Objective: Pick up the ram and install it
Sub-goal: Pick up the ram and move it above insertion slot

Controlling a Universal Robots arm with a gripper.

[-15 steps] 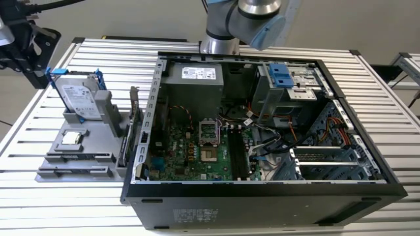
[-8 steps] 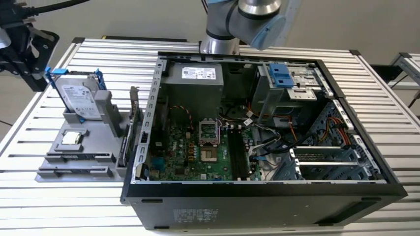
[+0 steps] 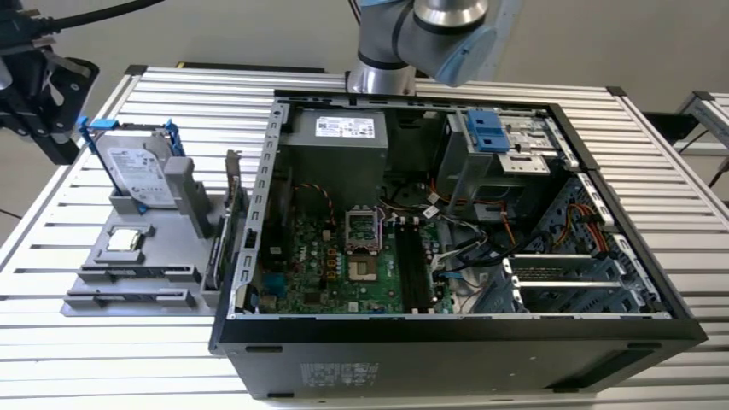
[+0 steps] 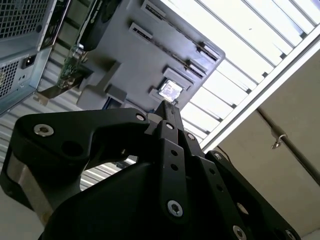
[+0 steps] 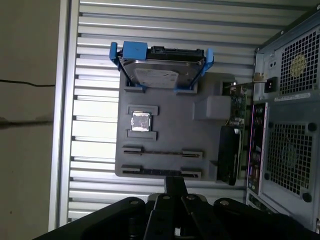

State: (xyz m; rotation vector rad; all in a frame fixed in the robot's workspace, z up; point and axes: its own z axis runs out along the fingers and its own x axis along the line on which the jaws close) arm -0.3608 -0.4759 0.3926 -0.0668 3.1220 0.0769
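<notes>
black gripper [image 5: 176, 180], jaws together and empty, hovers over ribbed aluminium table [image 5: 95, 60]. we note slim ram [image 5: 161, 171] edge-on in matte grey tray [image 5: 170, 135].

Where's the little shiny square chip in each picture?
Exterior view: chip on the gray tray, exterior view's left, in front of the hard drive.
First wrist view: chip between the hard drive and the tray's long slots.
Second wrist view: chip in its tray pocket.
Shared landmark: the gray tray.
</notes>
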